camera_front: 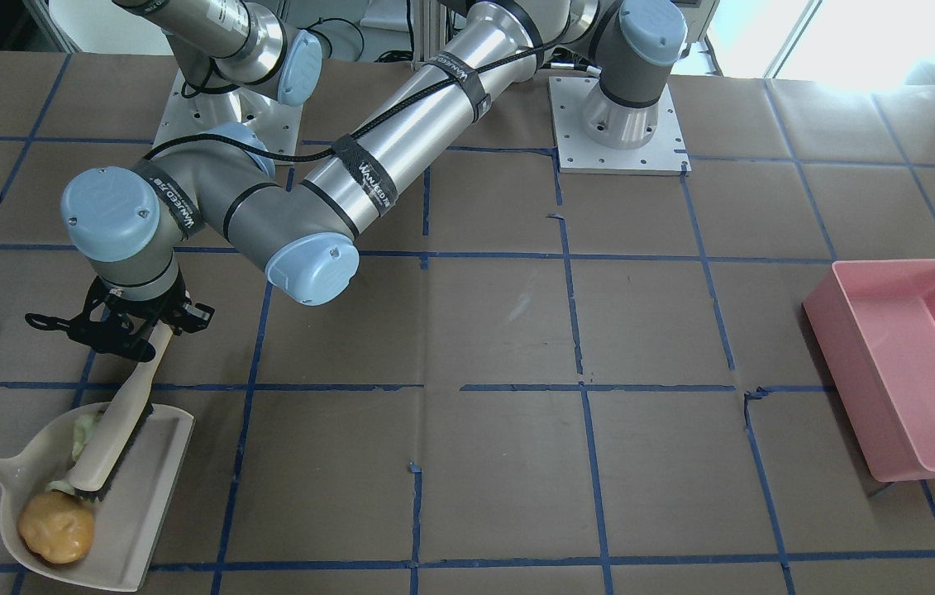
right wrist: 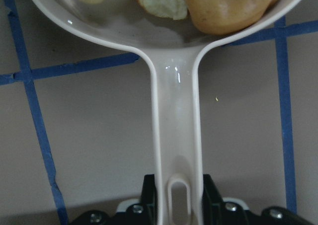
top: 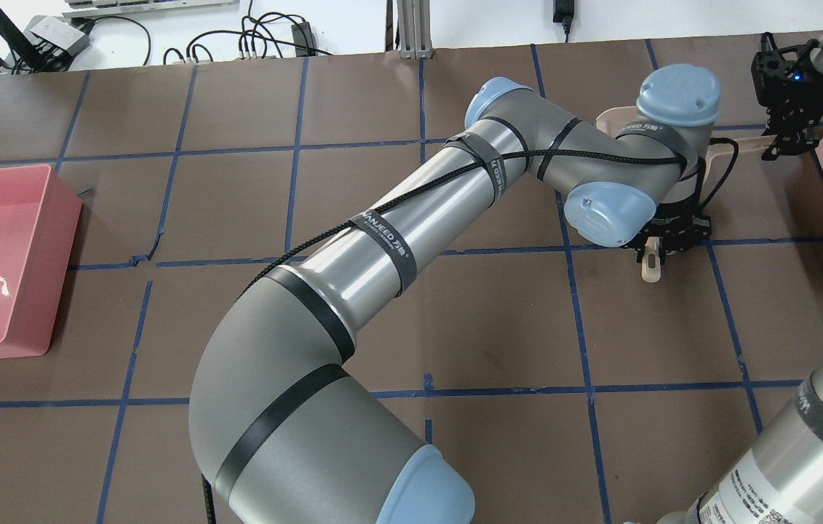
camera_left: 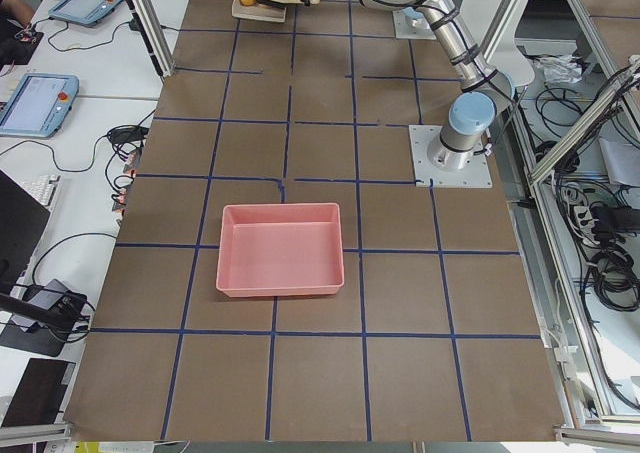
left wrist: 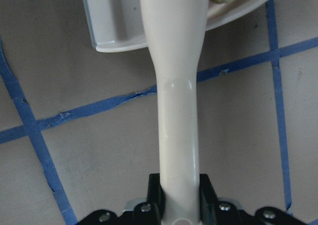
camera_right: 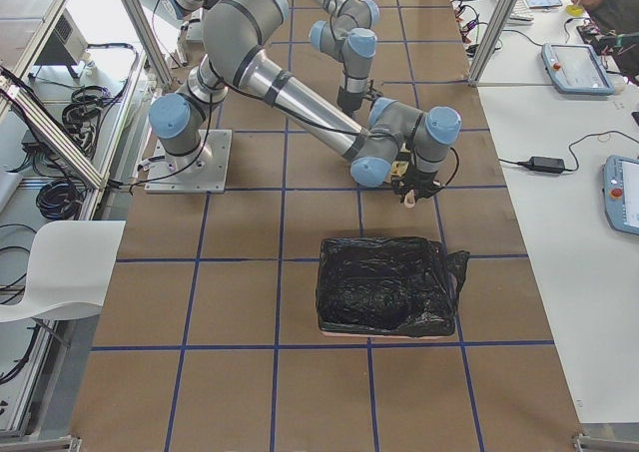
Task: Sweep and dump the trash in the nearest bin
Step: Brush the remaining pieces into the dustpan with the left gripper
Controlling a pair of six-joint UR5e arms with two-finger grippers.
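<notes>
A beige dustpan [camera_front: 149,487] lies at the table's end on my right. It holds the trash: a brown potato-like lump [camera_front: 55,527] and two pale yellow-green chunks [camera_front: 85,431]. In the right wrist view the lump [right wrist: 228,6] and a chunk [right wrist: 159,1] sit at the pan's back. My left gripper [camera_front: 136,326] reaches across and is shut on the handle of a beige brush [camera_front: 116,438], whose bristles rest in the pan. My right gripper [top: 786,142] is shut on the dustpan handle [right wrist: 176,111].
A pink bin [camera_front: 905,364] stands far off at the table's other end. A bin lined with a black bag [camera_right: 384,282] stands close to the dustpan, on my right. My left arm [top: 396,233] stretches diagonally over the table's middle.
</notes>
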